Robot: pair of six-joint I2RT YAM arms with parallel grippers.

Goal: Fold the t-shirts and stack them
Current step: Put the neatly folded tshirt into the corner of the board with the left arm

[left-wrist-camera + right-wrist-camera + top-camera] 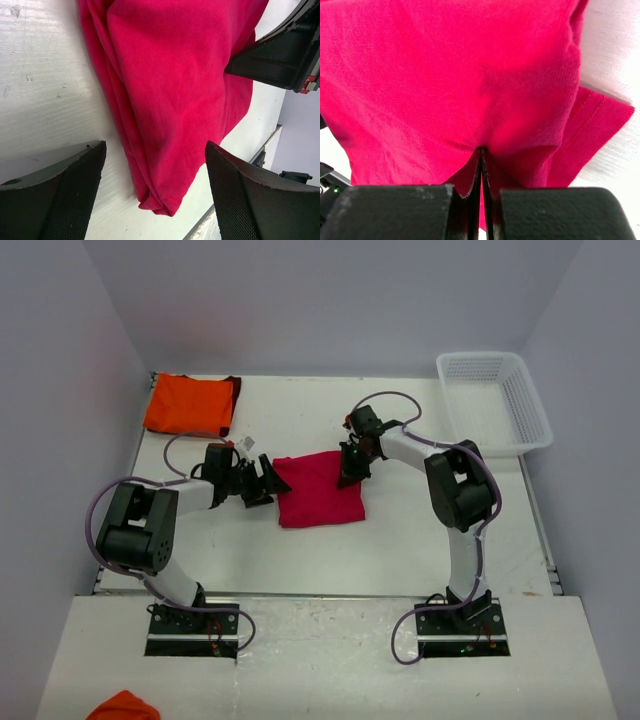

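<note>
A crimson-pink t-shirt point(318, 490) lies folded in the middle of the table. My right gripper point(350, 470) is at its far right edge, shut on a pinch of the cloth point(482, 150), which puckers at the fingertips. My left gripper point(272, 483) stands open at the shirt's left edge. In the left wrist view a corner of the pink shirt point(165, 125) lies between the spread fingers point(260, 200), and neither finger touches it. The orange t-shirt point(190, 405) with a dark maroon edge lies folded at the far left corner, away from both grippers.
A white lattice basket point(495, 400) stands at the far right corner. An orange cloth point(125, 707) lies on the lower platform at the near left, beyond the table's front edge. The right arm's fingers point(280, 55) show across the shirt in the left wrist view.
</note>
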